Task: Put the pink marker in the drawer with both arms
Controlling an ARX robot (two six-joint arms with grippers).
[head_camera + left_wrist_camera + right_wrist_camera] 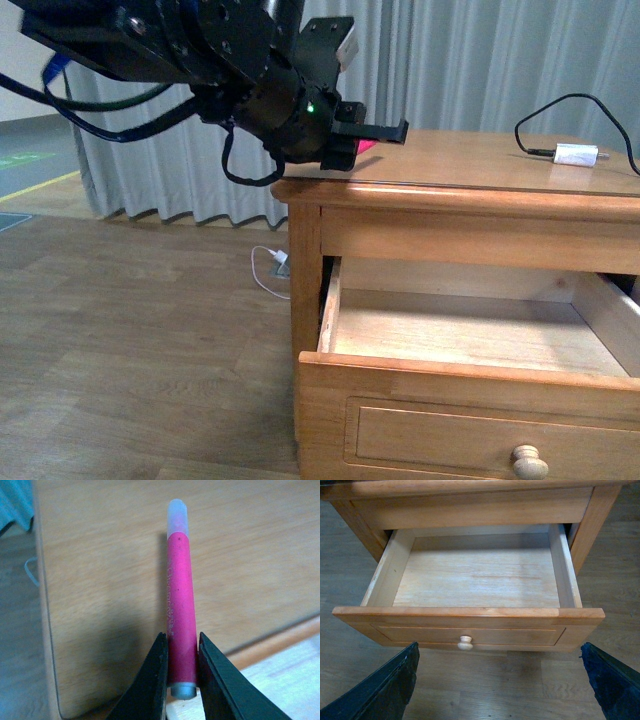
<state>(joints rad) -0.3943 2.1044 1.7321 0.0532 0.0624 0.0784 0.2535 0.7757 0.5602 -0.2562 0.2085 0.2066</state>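
pink marker gripped over the cabinet top.
we see the left pincer closed on the marker's grey end, near the cabinet's left edge; our right pincer gapes wide before the pulled-out drawer.

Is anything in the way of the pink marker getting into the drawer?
Nothing blocks the drawer: it is pulled open and looks empty. The left gripper holds the pink marker over the cabinet top, so it must clear the front edge first.
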